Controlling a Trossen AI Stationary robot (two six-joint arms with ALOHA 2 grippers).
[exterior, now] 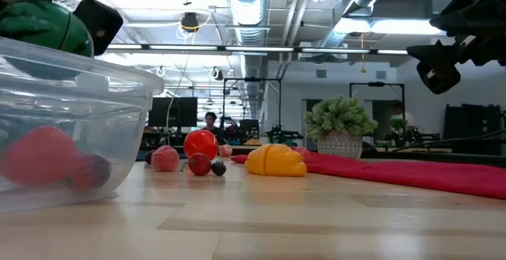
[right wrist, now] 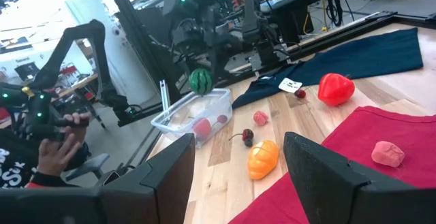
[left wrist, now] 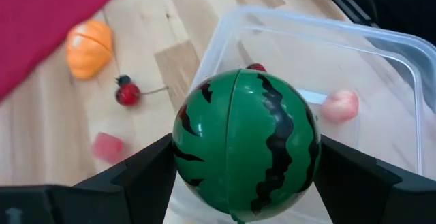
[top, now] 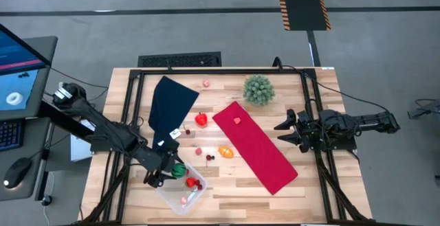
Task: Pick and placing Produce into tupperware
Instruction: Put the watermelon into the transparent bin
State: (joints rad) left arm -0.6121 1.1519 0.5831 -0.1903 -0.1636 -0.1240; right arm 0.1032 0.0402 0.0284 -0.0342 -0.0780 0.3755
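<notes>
Slatted wood table (top: 227, 185), clear tupperware (top: 180, 193), round watermelon (left wrist: 245, 139)

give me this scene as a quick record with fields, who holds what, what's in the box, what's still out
left pincer: shut on watermelon, over the box
right pincer: open, empty, waiting at the red cloth's right edge
in box: red piece, pink piece
still on table: orange, red pepper, cherries
on red cloth: pink piece
</notes>
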